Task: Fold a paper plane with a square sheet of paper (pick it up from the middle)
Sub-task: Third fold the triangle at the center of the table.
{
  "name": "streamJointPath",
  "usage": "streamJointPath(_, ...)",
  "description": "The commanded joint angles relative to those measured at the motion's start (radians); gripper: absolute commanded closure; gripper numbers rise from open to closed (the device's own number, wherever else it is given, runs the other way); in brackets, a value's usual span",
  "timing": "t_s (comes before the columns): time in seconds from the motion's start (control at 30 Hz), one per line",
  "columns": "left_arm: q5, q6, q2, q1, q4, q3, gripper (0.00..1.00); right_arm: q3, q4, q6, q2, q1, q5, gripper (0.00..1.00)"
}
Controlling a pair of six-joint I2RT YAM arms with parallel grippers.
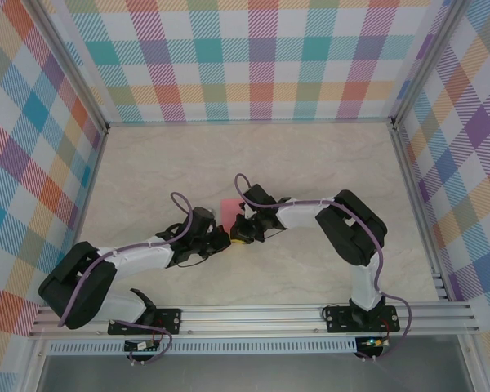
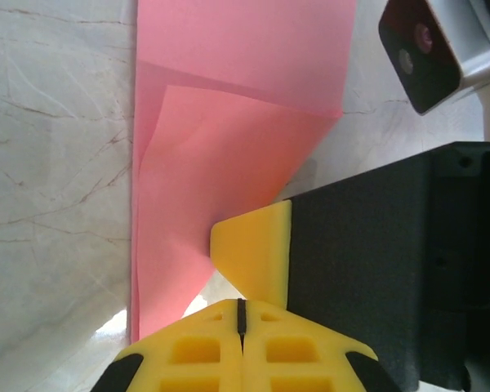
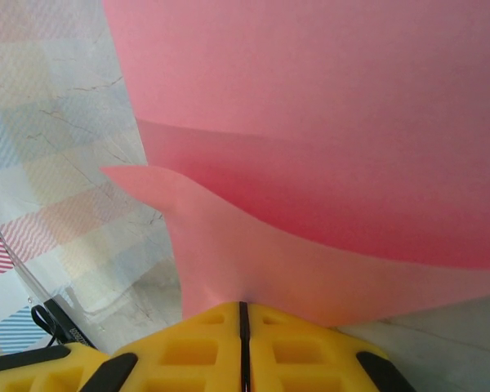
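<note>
The square sheet of paper (image 1: 228, 209) is salmon pink and lies mid-table, with one corner flap folded over. In the left wrist view the paper (image 2: 229, 147) shows a diagonal crease. My left gripper (image 2: 241, 314) is shut just beside its near edge, with nothing between the jaws. My right gripper (image 3: 243, 309) is shut on a lifted, curling flap of the paper (image 3: 310, 122). Seen from above, the left gripper (image 1: 221, 239) and right gripper (image 1: 240, 232) meet tip to tip at the sheet's near edge. A right fingertip (image 2: 261, 245) rests on the paper. A finished paper plane is out of view.
The marble-patterned table (image 1: 310, 163) is fenced by checked walls (image 1: 253, 57) at the back and both sides. An aluminium rail (image 1: 253, 314) carries the arm bases at the near edge. The right wrist's camera housing (image 2: 433, 49) sits close above the paper.
</note>
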Motion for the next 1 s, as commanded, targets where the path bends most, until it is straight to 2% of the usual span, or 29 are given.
streamJointPath(0.0,0.014,-0.016,0.049,0.012,0.051,-0.023,1.0,-0.004,-0.054,-0.008,0.054,0.004,0.062,0.91)
streamJointPath(0.33,0.018,-0.033,0.123,0.02,0.067,-0.055,1.0,0.0,-0.066,-0.008,0.057,0.003,0.065,0.91)
streamJointPath(0.73,-0.031,-0.043,0.088,0.03,0.009,-0.134,1.0,0.028,-0.064,-0.082,0.021,-0.005,0.065,0.92)
streamJointPath(0.97,-0.026,-0.049,0.095,0.029,-0.055,-0.116,1.0,0.04,-0.122,-0.104,0.042,-0.034,0.142,0.93)
